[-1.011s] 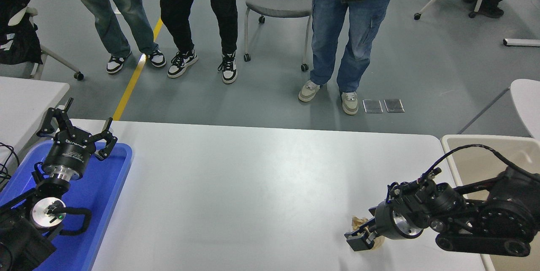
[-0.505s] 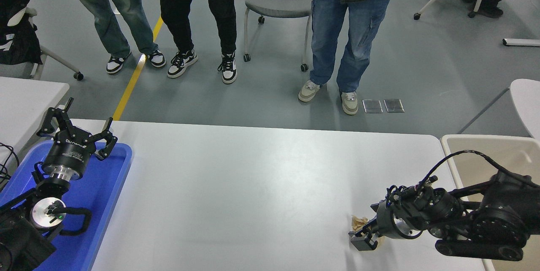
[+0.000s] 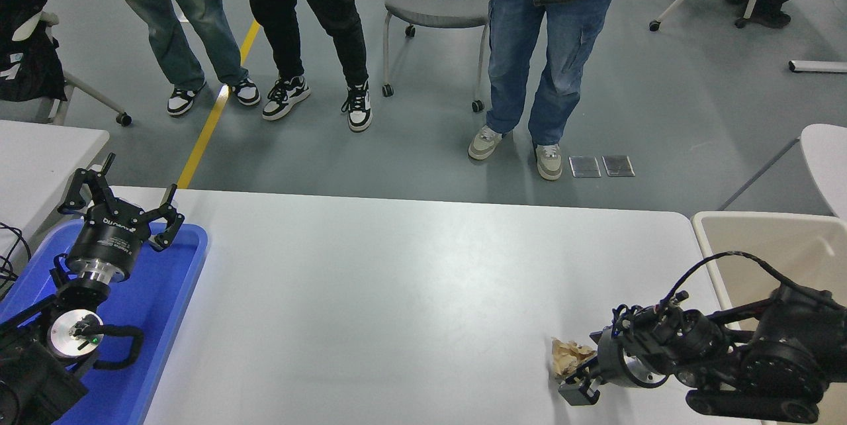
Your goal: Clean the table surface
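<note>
Left gripper [image 3: 119,203] is sitting parked over the blue tray [image 3: 173,292], fingers spread. The table surface [image 3: 397,306] is running long side left-right. Right gripper [image 3: 574,382] has slid nearer, now touching crumpled beige paper [image 3: 568,355]; its grip can't be told.

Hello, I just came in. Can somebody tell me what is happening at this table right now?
A two-armed robot is clearing a white table. Its right claw is low at the near right, right beside a crumpled beige scrap of paper; whether it grips the scrap cannot be seen. A beige bin stands off the table's right edge. The left claw is parked, open, over a blue tray. Several people stand watching beyond the far side.
</note>
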